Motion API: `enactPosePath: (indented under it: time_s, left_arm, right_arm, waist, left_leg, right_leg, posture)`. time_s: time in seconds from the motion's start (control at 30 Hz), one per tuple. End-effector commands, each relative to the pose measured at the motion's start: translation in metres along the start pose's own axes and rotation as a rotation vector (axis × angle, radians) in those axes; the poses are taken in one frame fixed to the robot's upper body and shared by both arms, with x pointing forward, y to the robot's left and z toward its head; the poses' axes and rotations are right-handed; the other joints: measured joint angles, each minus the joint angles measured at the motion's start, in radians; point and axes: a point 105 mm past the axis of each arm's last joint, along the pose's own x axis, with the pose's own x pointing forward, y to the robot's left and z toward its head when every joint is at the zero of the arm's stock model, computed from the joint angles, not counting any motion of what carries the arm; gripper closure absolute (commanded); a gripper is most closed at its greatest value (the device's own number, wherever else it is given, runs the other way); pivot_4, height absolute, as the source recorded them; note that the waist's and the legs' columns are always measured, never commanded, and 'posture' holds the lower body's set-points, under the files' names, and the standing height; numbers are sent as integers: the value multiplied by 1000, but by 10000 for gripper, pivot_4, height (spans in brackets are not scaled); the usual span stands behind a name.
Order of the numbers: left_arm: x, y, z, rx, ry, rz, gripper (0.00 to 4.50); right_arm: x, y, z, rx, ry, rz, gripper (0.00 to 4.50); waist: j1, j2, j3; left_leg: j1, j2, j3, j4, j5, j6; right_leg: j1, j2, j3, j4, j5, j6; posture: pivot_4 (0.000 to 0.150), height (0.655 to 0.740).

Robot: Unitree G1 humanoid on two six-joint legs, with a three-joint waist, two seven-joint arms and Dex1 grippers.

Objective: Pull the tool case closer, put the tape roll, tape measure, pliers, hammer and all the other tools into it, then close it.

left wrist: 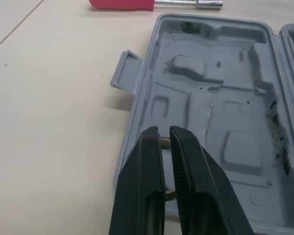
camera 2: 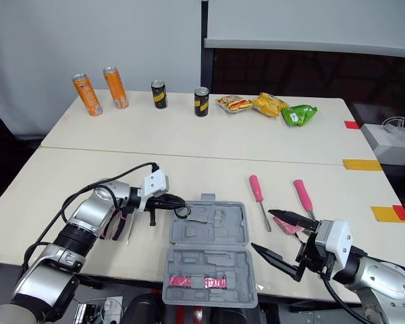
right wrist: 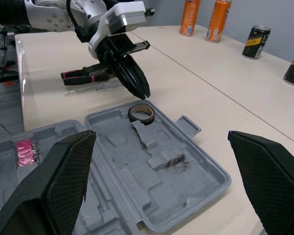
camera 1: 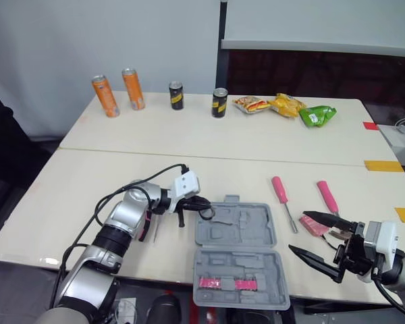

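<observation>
Grey tool case lay open at the worktop's near edge, with the right gripper spread wide just beside it. The left gripper was nearly shut just above the tape roll, which sat in the case's far half. Pliers, a pink screwdriver and a pink-handled hammer lay outside, so most packing and the closing were left.

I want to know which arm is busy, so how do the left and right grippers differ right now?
The left gripper is nearly shut, holding nothing, just above the tape roll; the right gripper is spread wide and holds nothing. The left gripper sits at a corner of the open tool case; the right gripper is off the case, over the table beside a pink-handled tool. Both have two black fingers.
</observation>
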Motion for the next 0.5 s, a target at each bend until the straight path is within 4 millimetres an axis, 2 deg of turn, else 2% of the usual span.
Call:
enactPosePath:
  time_s: [0.03,0.2,0.5]
  left_arm:
    - [0,3,10,23,-28,2,36297]
    - [1,3,9,33,-20,2,20416]
    - [2,3,8,28,-24,9,20416]
  right_arm:
    - [2,1,9,-34,-29,2,0]
    - [2,1,9,-33,-29,2,0]
    - [2,1,8,-31,-29,4,0]
  waist:
    - [0,0,0]
    - [0,0,0]
    - [0,0,0]
  left_leg:
    - [0,0,0,0,0,0]
    - [0,0,0,0,0,0]
    - [0,0,0,0,0,0]
  right_leg:
    - [0,0,0,0,0,0]
    - [0,0,0,0,0,0]
    - [0,0,0,1,0,0]
  posture:
    - [1500,7400]
    - [1500,7400]
    - [1500,7400]
